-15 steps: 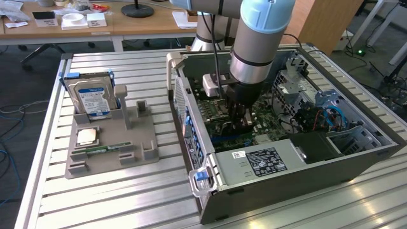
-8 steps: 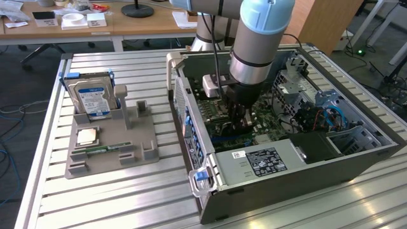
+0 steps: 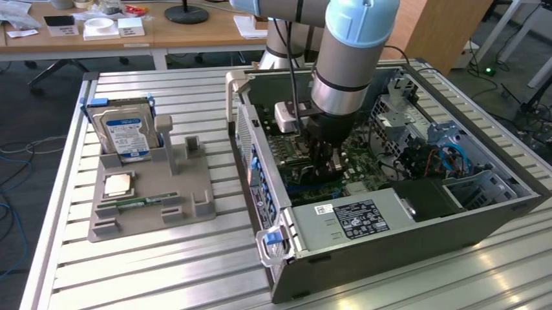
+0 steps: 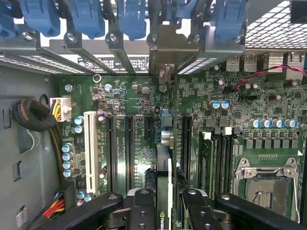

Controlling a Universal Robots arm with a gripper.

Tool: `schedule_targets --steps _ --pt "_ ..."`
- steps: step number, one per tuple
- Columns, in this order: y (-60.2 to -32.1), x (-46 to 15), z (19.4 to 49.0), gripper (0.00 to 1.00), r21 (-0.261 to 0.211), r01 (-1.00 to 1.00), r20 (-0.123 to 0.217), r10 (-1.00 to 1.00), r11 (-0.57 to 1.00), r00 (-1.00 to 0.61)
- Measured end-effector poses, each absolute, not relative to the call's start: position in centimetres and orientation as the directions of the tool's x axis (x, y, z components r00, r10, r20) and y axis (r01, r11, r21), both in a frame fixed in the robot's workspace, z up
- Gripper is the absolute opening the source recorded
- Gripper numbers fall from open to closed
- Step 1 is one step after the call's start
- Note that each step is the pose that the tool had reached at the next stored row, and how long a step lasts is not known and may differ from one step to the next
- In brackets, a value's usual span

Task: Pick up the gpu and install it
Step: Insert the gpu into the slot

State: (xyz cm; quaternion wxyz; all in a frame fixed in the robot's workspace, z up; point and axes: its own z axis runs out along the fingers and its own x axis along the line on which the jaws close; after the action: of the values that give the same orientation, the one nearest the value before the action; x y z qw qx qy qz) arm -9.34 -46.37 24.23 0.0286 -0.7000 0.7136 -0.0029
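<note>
The gpu [image 4: 164, 182] stands on edge between my fingers, a thin dark card with a logo near my grip. It points down at the green motherboard [image 4: 124, 96], over the long black slots [image 4: 129, 148]. Its silver end bracket [image 4: 168, 45] sits at the case's rear slot openings, under the blue latches. My gripper [image 4: 165, 211] is shut on the card, one black finger [image 4: 141, 208] on each side. In the exterior view my gripper [image 3: 322, 169] reaches down into the open computer case [image 3: 483, 213], low over the board.
A grey holder [image 3: 151, 194] stands at the exterior view's left of the case, with a silver hard drive [image 3: 125, 129], a processor chip [image 3: 118, 186] and a RAM stick [image 3: 129, 203]. Inside the case are the power supply [image 3: 362, 216], drive cages [image 3: 405, 110], cables [image 4: 33, 115] and an empty processor socket [image 4: 266, 184].
</note>
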Motion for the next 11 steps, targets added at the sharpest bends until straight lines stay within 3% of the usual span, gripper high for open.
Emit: schedule_targets --steps 11 --pt "-46.37 -9.37 24.10 0.26 -0.044 -0.999 -0.037 -0.999 0.018 -0.017"
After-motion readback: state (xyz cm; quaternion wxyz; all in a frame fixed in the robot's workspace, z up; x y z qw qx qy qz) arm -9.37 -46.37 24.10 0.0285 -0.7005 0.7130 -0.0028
